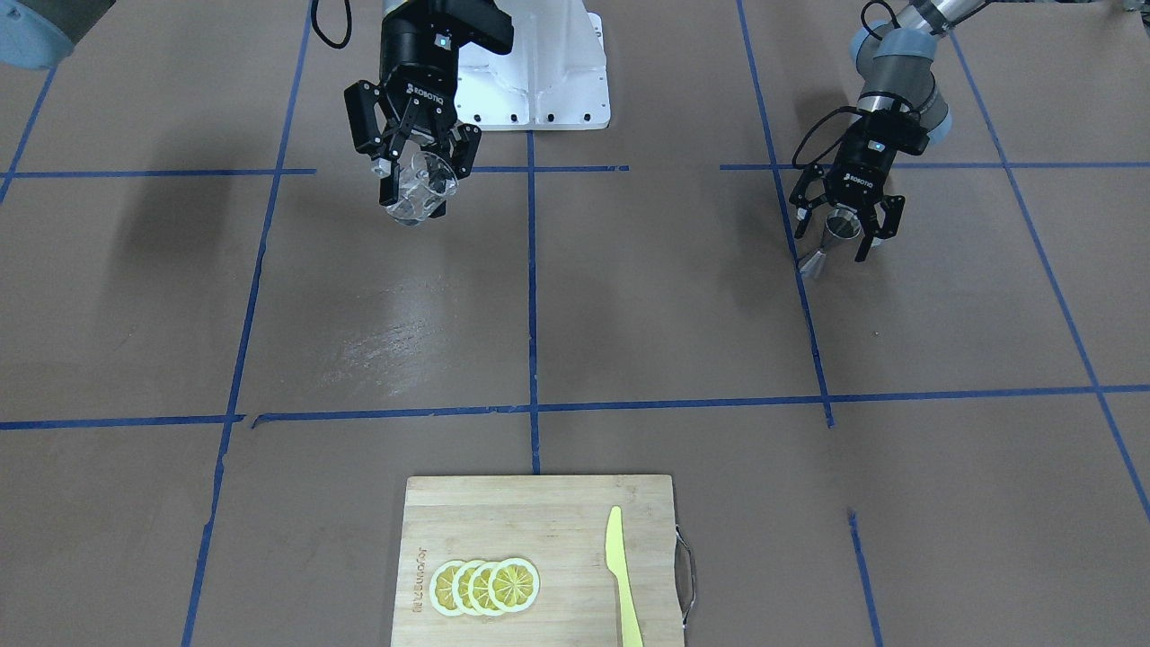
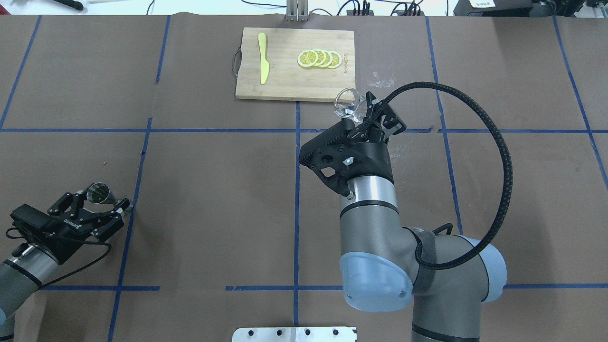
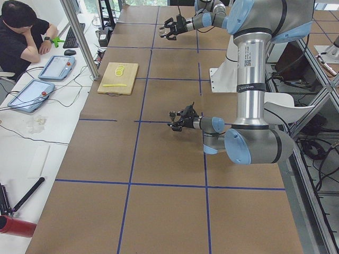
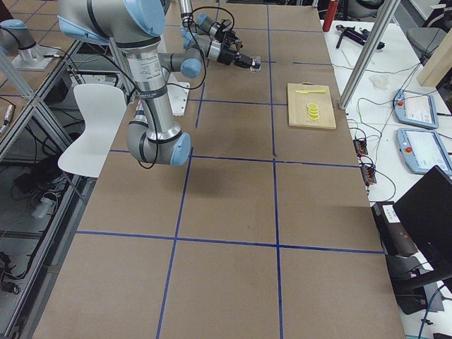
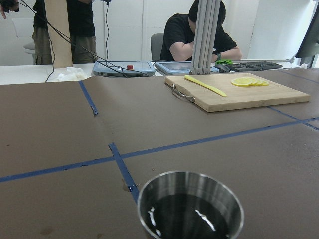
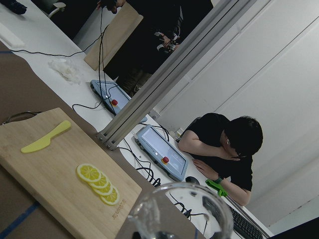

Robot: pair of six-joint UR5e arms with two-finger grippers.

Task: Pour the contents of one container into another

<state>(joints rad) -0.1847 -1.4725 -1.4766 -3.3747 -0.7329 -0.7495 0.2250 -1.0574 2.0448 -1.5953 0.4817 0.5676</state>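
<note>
Where lettering is legible, ROBOTIQ marks both gripper bodies; cutting board point(image 1: 539, 530) engraving too small to read. Right gripper point(image 1: 422, 180) closed on glass cup point(image 1: 418, 203), cup tilted, raised above table point(image 1: 629, 296). Left gripper point(image 1: 842, 235) spread wide; jigger point(image 1: 831, 241) stands on table between 2 fingers, gap each side, well apart from cup.

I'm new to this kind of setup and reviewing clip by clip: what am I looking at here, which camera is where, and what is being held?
Two robot arms work at a brown table. Four pictures come from fixed cameras: across the table, behind the robot, and each end; two from wrist cameras. The right gripper holds a clear glass cup in the air. The left gripper straddles a steel jigger; it is not gripping it. A cutting board carries lemon slices and a yellow knife.
</note>
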